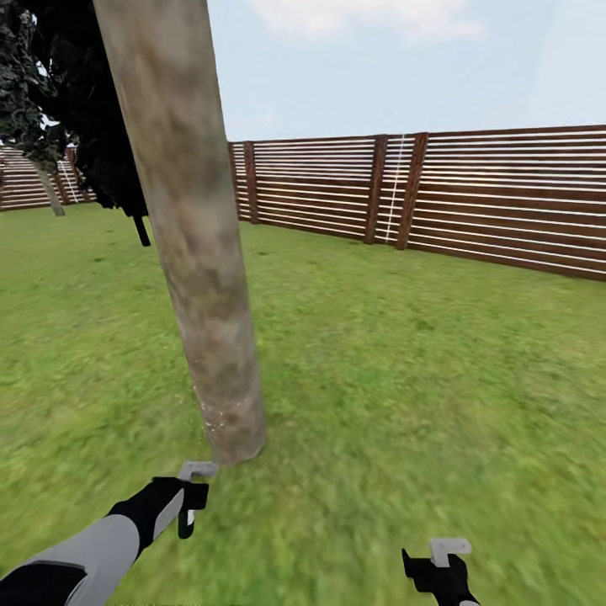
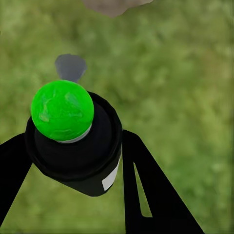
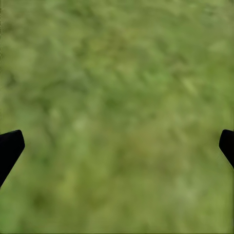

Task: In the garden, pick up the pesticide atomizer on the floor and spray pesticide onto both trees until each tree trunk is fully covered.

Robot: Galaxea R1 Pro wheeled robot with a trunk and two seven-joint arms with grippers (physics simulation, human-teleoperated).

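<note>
The lawn [image 1: 404,353] runs back to the fence [image 1: 505,198], and one thick trunk [image 1: 189,227] rises from the grass just ahead of the left arm. The pickup looks done: the atomizer [image 2: 73,141], a black bottle with a round green cap [image 2: 62,110], sits gripped between the two black fingers [image 2: 146,190] of the left gripper [image 1: 192,505], one finger against each side of its body, the cap standing proud of them. Spraying looks barely started, since a few pale specks [image 1: 220,418] show only near the trunk's foot and the bark above reads bare, though the blur makes that hard to settle. So most of this trunk seems left to cover, and a second tree besides; a pale trunk far off by the fence may be it. The right gripper [image 1: 442,564] hangs over grass, fingertips [image 3: 9,146] spread wide, holding nothing.
</note>
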